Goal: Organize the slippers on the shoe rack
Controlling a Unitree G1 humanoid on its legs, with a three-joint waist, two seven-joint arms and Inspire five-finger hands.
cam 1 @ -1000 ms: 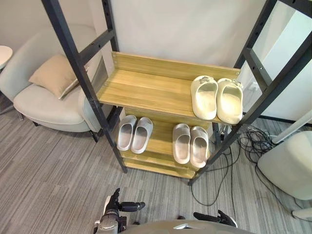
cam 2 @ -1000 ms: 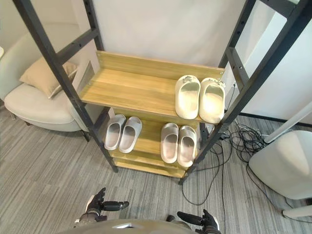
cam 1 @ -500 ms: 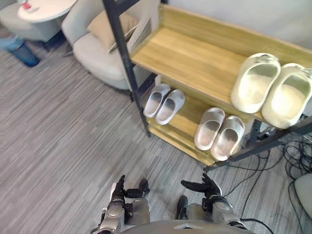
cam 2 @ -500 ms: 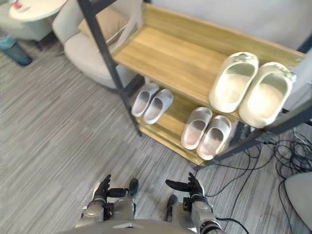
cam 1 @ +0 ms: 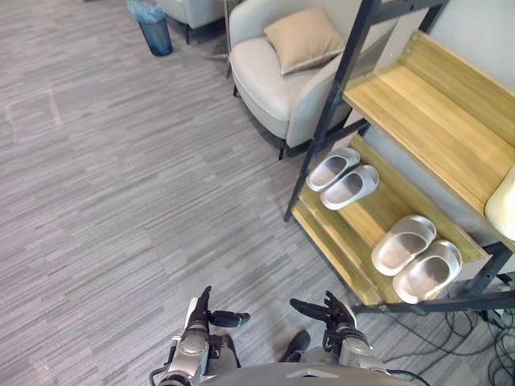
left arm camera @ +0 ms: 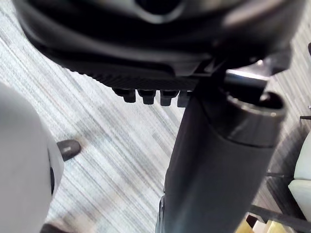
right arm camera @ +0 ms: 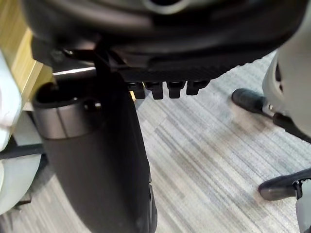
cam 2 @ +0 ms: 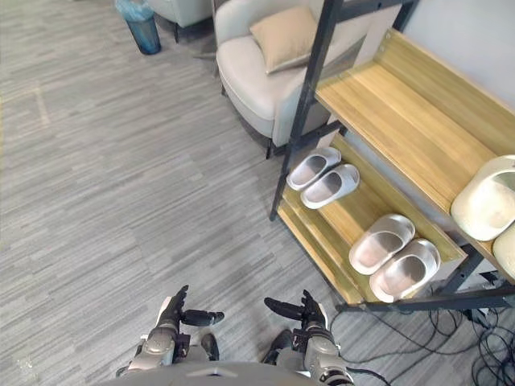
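Note:
The shoe rack [cam 1: 418, 121] has a black frame and wooden shelves and stands at the right. Its low shelf carries two pairs of grey slippers, one pair [cam 1: 344, 177] nearer the armchair and the other [cam 1: 414, 257] nearer me. On the upper shelf a cream slipper [cam 2: 485, 199] lies at the view's right edge. My left hand [cam 1: 197, 318] and right hand [cam 1: 338, 314] hang low over the carpet in front of me. Both are open and empty, well short of the rack. The left hand [left arm camera: 146, 39] and the right hand [right arm camera: 160, 34] also show in their wrist views, holding nothing.
A pale armchair [cam 1: 269, 76] with a beige cushion [cam 1: 304, 39] stands against the rack's far side. A blue bin [cam 1: 153, 14] sits further back. Black cables [cam 1: 483, 330] lie on the floor by the rack's near corner. Grey striped carpet spreads to the left.
The camera has swung to the left, so the rack now sits at the right of the view. Both hands stay low, open and empty.

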